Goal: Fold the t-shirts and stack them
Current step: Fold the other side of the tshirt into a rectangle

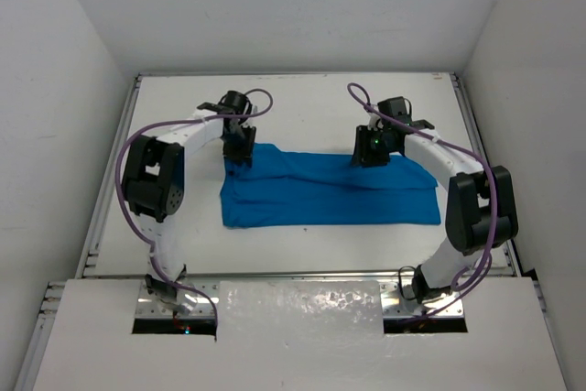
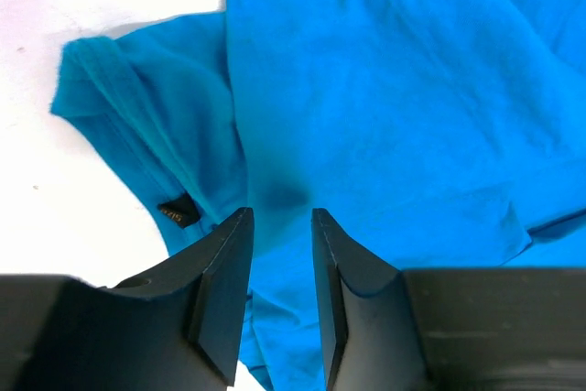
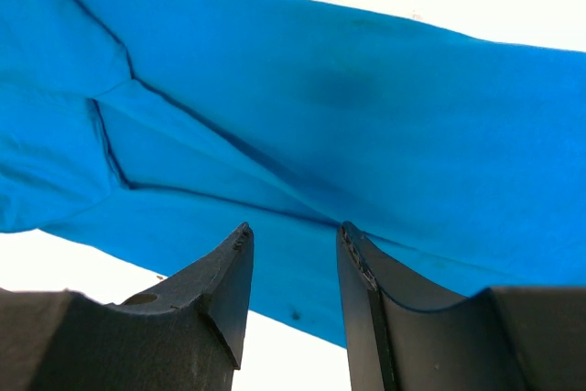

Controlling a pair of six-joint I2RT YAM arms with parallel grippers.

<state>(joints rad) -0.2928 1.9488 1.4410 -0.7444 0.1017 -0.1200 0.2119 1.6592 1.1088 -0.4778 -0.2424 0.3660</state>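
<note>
The left end effector (image 2: 282,217) stands with its jaws narrowly parted. Its two dark fingers (image 2: 224,290) point down at the cloth, and flat blue fabric shows through the slit between them, with nothing bunched or pinched there. Just beside its left fingertip a small dark label (image 2: 179,211) is sewn at the edge of the cloth. Beyond that a short sleeve (image 2: 128,107) spreads out onto the white surface.

The right end effector (image 3: 293,231) is also part-open, with a slightly wider gap. It too hovers close over flat cloth without gripping any, and a folded crease runs in towards its right fingertip (image 3: 362,263).

The t-shirt (image 1: 330,191) is bright blue and lies folded into a long band across the middle of the counter (image 1: 302,103). Its long sides run parallel to the far and near edges, and it sits well apart from all four edges. In the top view the left end effector is at the band's far left corner. The right end effector is over the band's far edge, right of centre.
</note>
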